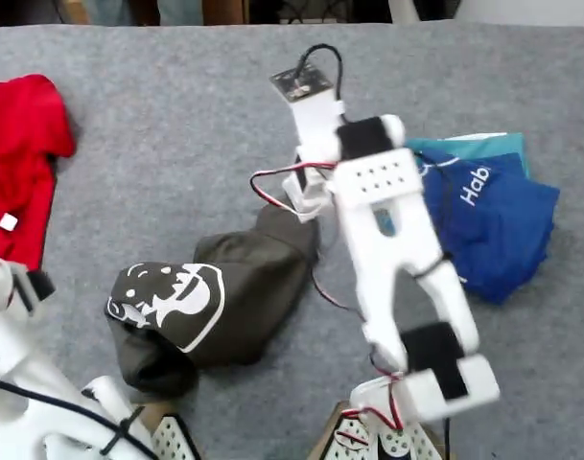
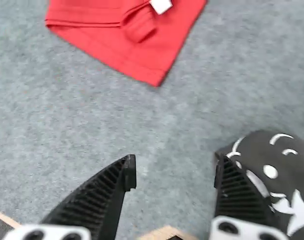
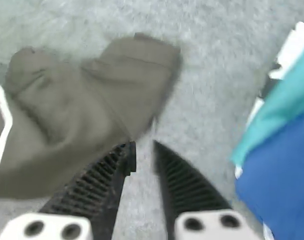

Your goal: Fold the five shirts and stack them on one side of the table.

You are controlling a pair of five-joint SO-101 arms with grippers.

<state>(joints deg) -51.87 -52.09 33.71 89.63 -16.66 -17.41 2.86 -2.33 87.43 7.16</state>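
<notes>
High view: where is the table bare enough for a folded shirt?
The widest bare table lies between the red shirt and the olive shirt, running to the far edge. A smaller patch sits far right, beyond the teal shirt. It is crowded where the right arm stands between the olive shirt and the blue shirt.

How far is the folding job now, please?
Done: the blue shirt lies on the teal shirt at one side, like a started stack. In hand: nothing is gripped; the right hand is just starting to open at the edge of the crumpled olive shirt, the left hand open above bare table. Left: the olive shirt and the red shirt seem to need folding and stacking.
</notes>
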